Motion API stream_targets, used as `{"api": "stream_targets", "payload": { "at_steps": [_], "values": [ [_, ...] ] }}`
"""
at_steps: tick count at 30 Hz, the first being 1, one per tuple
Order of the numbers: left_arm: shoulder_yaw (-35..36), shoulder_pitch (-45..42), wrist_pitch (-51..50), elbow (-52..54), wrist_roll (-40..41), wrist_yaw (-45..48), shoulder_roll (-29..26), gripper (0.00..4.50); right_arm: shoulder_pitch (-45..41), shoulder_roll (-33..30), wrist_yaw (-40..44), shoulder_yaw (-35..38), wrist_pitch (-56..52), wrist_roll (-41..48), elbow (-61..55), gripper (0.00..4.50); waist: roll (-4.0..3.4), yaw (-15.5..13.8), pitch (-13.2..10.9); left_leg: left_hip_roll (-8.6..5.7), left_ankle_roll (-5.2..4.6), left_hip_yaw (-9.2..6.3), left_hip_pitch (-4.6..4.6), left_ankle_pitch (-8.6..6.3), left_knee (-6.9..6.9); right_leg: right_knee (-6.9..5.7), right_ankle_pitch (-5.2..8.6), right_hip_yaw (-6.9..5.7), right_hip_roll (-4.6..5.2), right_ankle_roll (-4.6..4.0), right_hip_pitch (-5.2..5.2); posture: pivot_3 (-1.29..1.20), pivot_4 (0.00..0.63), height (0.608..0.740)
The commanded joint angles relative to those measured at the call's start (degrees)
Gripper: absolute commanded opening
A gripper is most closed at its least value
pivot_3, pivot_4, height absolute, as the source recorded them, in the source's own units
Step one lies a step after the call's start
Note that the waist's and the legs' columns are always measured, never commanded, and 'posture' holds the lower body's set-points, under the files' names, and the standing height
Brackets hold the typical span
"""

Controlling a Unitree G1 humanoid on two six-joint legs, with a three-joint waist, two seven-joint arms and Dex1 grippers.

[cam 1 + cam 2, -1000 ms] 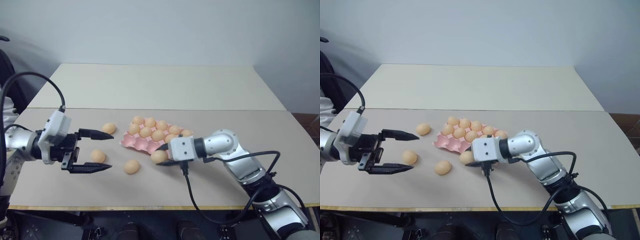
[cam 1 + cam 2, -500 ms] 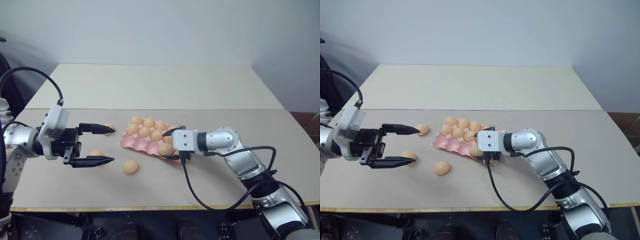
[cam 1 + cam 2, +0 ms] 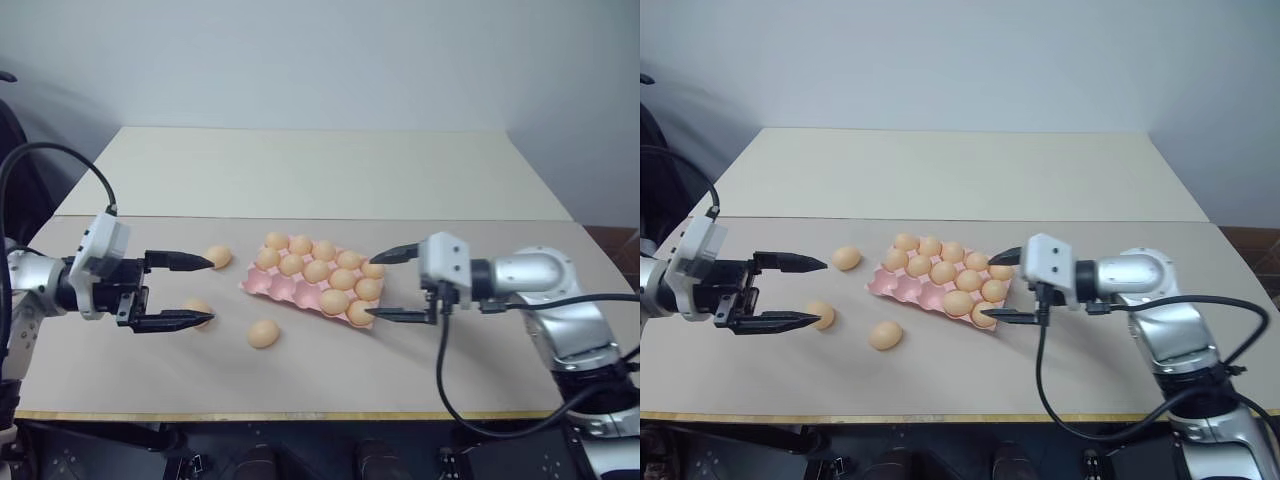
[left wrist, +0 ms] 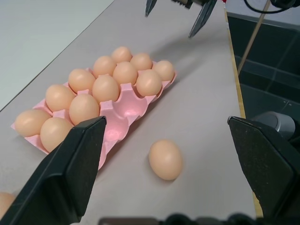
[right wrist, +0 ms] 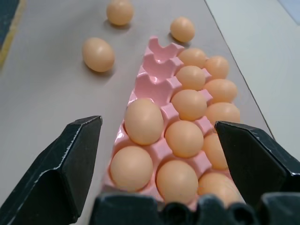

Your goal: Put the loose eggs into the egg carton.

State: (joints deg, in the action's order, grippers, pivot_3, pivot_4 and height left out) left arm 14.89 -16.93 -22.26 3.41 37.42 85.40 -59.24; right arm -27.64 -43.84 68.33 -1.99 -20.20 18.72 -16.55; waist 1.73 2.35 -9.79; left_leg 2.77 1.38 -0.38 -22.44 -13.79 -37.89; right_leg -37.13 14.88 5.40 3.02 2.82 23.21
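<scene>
The pink egg carton (image 3: 272, 288) lies mid-table with eggs in most cups; a few cups at its left end are bare (image 5: 157, 70). Three loose eggs rest on the table left of it: one (image 3: 218, 257) by the far finger of my left gripper, one (image 3: 197, 307) by its near finger, one (image 3: 263, 333) nearer the front edge. My left gripper (image 3: 210, 290) is open and empty, pointing toward the carton. At the carton's right end my right gripper (image 3: 370, 287) hangs open and empty, pointing left. An egg (image 3: 335, 300) sits in the near row close to it.
The tan table (image 3: 330, 375) has free room in front of and to the right of the carton. A second, paler tabletop (image 3: 320, 170) adjoins behind. A black cable (image 3: 440, 370) hangs from the right wrist over the front of the table.
My right gripper carried an egg over the carton's near row, opened and let it go into a cup, then drew back to the right. My left gripper stayed open, drifting slightly left.
</scene>
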Motion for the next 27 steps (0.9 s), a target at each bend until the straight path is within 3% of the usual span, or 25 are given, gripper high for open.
{"api": "stream_targets", "payload": {
  "at_steps": [1, 8, 20, 27],
  "values": [
    [3.4, 1.9, 0.8, 0.1, -0.3, 1.1, -2.4, 4.5, 1.7, -4.3, 3.1, 6.7, -1.2, 5.8, -1.9, 4.47, 0.0, 0.3, 0.0, 0.0, 0.0, 0.01, 0.01, 0.0, 0.0, 0.0, 0.0, 0.01, 0.0, 0.0, 0.0, 0.0, 0.15, 0.74],
    [4.8, 4.9, 2.4, -0.6, -1.4, 2.5, -3.5, 4.5, 2.7, -9.4, 5.7, 10.3, -2.5, 10.4, -1.0, 4.47, -0.01, 0.2, 0.0, 0.01, 0.0, 0.04, 0.05, 0.0, 0.01, 0.0, 0.0, 0.04, 0.0, 0.0, -0.03, 0.0, 0.15, 0.74],
    [2.3, 3.8, 2.5, 0.7, -2.9, 2.7, -3.5, 4.5, 2.9, -9.4, 5.3, 9.2, -1.6, 11.1, -2.0, 4.47, 0.0, 0.2, 0.0, 0.01, 0.0, 0.04, 0.02, 0.0, 0.01, 0.02, 0.01, 0.03, 0.01, 0.0, -0.01, 0.0, 0.15, 0.74],
    [-8.9, 2.1, 7.0, 5.6, -10.4, -0.1, 1.2, 4.5, 2.7, -9.2, 5.1, 9.0, -1.8, 11.2, -2.9, 4.47, -0.01, -0.2, 0.0, 0.0, 0.0, 0.04, 0.01, 0.0, 0.01, 0.02, 0.01, 0.04, 0.01, 0.0, -0.03, 0.0, 0.15, 0.74]
  ]
}}
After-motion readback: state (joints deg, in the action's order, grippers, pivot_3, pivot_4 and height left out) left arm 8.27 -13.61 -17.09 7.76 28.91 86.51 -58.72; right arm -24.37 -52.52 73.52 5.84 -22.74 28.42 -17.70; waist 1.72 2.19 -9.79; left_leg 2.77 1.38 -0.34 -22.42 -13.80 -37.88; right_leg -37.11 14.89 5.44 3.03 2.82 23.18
